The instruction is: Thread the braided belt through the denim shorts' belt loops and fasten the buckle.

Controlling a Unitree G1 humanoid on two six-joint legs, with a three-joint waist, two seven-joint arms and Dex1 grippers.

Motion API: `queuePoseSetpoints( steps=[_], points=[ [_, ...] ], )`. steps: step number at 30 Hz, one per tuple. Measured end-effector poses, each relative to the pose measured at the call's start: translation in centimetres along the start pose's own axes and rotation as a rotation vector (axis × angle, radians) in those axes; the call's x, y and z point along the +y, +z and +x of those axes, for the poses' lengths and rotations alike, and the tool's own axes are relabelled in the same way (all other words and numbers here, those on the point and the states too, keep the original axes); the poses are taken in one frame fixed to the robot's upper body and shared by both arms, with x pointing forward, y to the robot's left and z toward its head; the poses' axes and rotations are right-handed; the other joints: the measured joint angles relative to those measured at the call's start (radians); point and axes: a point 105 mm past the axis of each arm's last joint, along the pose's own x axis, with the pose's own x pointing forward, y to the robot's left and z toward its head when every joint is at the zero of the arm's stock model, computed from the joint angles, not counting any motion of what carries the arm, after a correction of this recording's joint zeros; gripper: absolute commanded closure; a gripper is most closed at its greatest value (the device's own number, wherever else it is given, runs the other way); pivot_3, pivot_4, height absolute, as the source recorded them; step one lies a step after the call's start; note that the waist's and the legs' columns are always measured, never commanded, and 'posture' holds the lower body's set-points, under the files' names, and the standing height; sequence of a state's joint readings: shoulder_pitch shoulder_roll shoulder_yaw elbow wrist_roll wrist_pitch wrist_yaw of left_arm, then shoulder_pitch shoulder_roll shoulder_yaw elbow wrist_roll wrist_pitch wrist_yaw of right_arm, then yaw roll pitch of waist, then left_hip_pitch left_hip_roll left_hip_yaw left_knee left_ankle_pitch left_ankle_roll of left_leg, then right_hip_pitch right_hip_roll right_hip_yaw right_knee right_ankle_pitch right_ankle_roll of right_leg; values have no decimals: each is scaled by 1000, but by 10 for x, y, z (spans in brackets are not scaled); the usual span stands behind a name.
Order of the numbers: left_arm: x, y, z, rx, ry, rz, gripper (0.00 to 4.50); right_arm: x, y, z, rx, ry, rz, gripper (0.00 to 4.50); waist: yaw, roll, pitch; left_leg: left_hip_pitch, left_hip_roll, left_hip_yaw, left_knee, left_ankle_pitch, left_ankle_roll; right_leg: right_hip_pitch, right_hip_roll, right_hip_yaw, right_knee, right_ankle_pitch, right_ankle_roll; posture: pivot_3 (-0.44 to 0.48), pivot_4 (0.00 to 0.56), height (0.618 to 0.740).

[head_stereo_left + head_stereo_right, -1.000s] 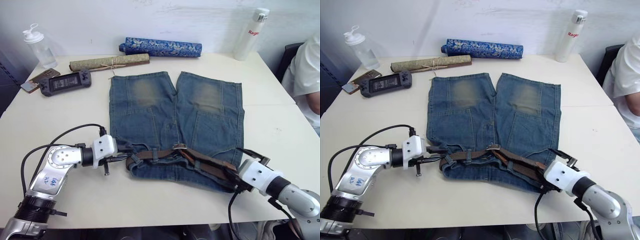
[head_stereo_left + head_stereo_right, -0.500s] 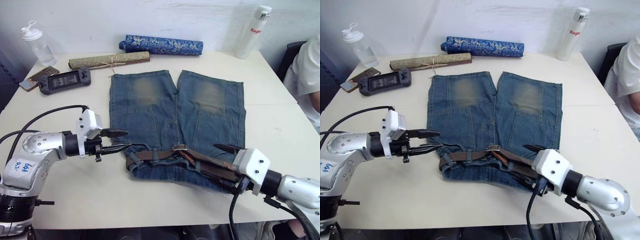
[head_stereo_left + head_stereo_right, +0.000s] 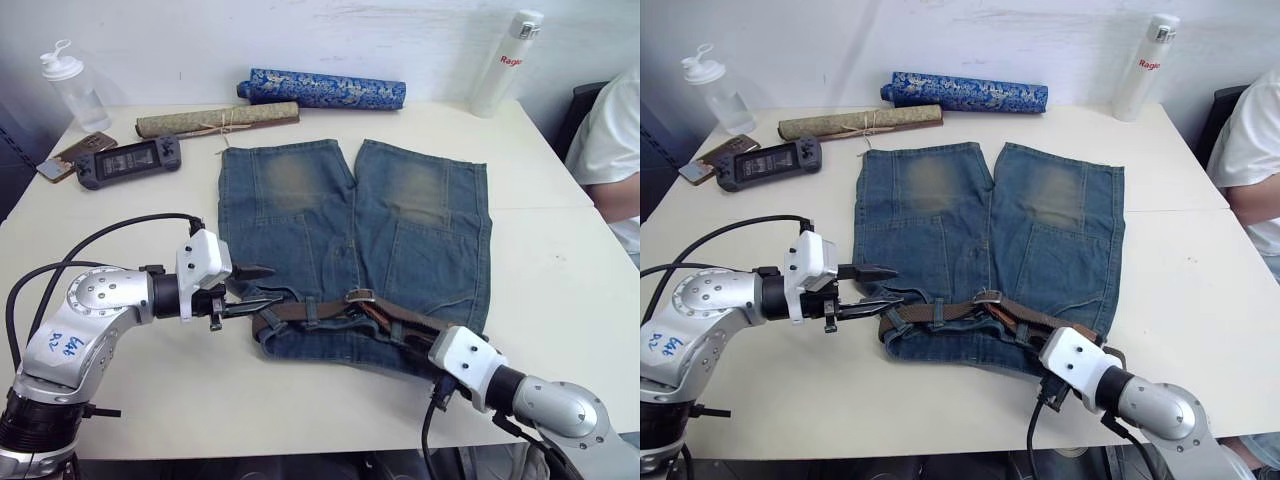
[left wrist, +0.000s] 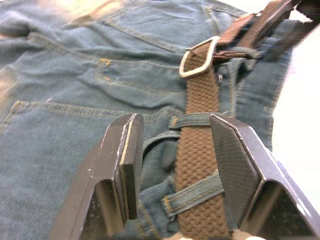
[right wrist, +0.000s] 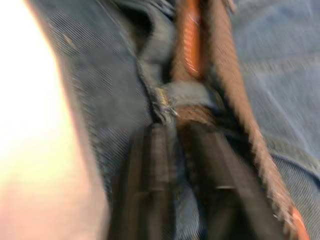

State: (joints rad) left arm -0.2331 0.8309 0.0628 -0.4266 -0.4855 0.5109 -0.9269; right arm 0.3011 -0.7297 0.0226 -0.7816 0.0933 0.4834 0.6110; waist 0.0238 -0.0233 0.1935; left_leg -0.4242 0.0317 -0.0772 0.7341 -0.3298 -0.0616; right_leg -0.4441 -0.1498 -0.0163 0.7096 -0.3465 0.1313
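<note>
The denim shorts [image 3: 350,230] lie flat on the table, waistband toward me. The braided belt [image 3: 300,310] runs along the waistband under the belt loops [image 4: 192,121], and the silver buckle [image 3: 359,295] lies near the middle. My left gripper [image 3: 275,286] is open at the waistband's left end. Its fingers [image 4: 127,165] stand on either side of the belt without touching it. My right gripper [image 5: 175,127] sits at the waistband's right end, under its white wrist housing [image 3: 467,360]. Its two fingers are drawn close together beside the belt and a loop. The blur hides whether fabric is pinched.
A blue patterned roll [image 3: 320,90] and an olive rolled mat [image 3: 215,120] lie beyond the shorts. A game console [image 3: 130,160], a phone [image 3: 65,155] and a clear bottle [image 3: 65,90] are at the far left. A white bottle [image 3: 508,60] stands far right. A person [image 3: 610,150] sits at the right edge.
My right gripper has gone from wide open to closed and slid left along the waistband. My left gripper has moved right toward the waistband's left end and opened part way.
</note>
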Motion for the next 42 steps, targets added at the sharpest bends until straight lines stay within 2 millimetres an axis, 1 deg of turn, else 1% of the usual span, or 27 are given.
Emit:
queuePoseSetpoints(
  steps=[3, 7, 11, 15, 20, 22, 24, 26, 30, 33, 36, 38, 42],
  points=[
    [-2, -4, 2, 16, -6, 7, 2110, 2, -1, 3, 4, 2, -6, 4367, 0, 0, 0, 0, 0, 0, 0, 0, 0, 0, 0, 0, 0, 0, 0, 0, 150, 645],
    [-9, -3, 9, 24, -20, 32, 2110, 2, 1, 10, 5, 3, -45, 4367, -3, -1, 0, 0, 0, 0, 0, 0, 0, 0, 0, 0, -1, 0, 0, 0, 150, 645],
    [-11, -6, 11, 38, -22, 18, 2110, 4, 3, 14, -3, -2, -50, 4367, -3, -1, 0, 0, 0, 0, 0, 0, 0, 0, 0, 0, 0, 0, 0, 0, 150, 645],
    [-14, -20, 16, 129, -21, 52, 2110, 5, 4, 16, -8, 0, -60, 4367, -3, -1, 0, 0, 0, 0, 0, 0, 0, 0, 0, 0, 0, 0, 0, 0, 150, 645],
    [-12, -30, 17, 185, -1, 91, 2110, 6, 5, 19, -19, 4, -63, 4367, -3, -1, 0, 0, 0, 0, 0, 0, 0, 0, 0, 0, 0, 0, 0, 0, 150, 645],
    [-11, -37, 17, 213, 18, 99, 2110, 7, 6, 20, -26, 5, -63, 4367, -4, -1, 0, 1, 0, 0, -1, 0, 0, 0, 0, 0, 0, 0, 0, 0, 150, 645],
    [-9, -47, 14, 234, 44, 80, 2110, 10, 5, 20, -28, 9, -55, 4367, -4, -1, 0, 1, 0, 0, -1, 0, 0, 0, 0, 0, 0, 0, 0, 0, 150, 645],
    [-11, -51, 10, 232, 56, 71, 2110, 11, 4, 19, -27, 11, -52, 4367, -5, -1, 0, 1, 0, 0, -1, 0, 0, 0, 0, 0, 0, 0, 0, 0, 150, 645],
    [-14, -65, -4, 233, 87, 39, 2110, 14, 4, 18, -32, 11, -59, 4367, -7, -1, 0, 2, 1, 0, -1, 0, 0, 0, 0, 0, 0, 0, 0, 0, 150, 645],
    [-13, -72, -14, 233, 125, 12, 2110, 14, 3, 17, -32, 10, -66, 4367, -8, 0, -1, 2, 1, 1, -2, 0, 0, 1, 0, 0, 0, 0, -1, 0, 150, 645],
    [-9, -75, -13, 193, 170, -46, 2110, 14, 1, 16, -31, 8, -74, 4367, -4, 1, -2, 2, 1, 1, -2, 0, 0, 1, 0, 0, 0, 0, -1, 0, 150, 645],
    [-4, -80, -10, 147, 239, -119, 2110, 13, 0, 16, -24, 10, -81, 4367, -1, 2, -3, 2, 1, 1, -1, 0, 0, 1, 0, 0, 1, 0, -1, 0, 150, 645],
    [-2, -85, -7, 102, 321, -193, 2110, 12, -2, 16, -20, 11, -83, 4367, 1, 1, -6, 2, 1, 1, -2, 0, 0, 4, 0, 0, 1, 0, -1, 0, 150, 645]
  ],
)
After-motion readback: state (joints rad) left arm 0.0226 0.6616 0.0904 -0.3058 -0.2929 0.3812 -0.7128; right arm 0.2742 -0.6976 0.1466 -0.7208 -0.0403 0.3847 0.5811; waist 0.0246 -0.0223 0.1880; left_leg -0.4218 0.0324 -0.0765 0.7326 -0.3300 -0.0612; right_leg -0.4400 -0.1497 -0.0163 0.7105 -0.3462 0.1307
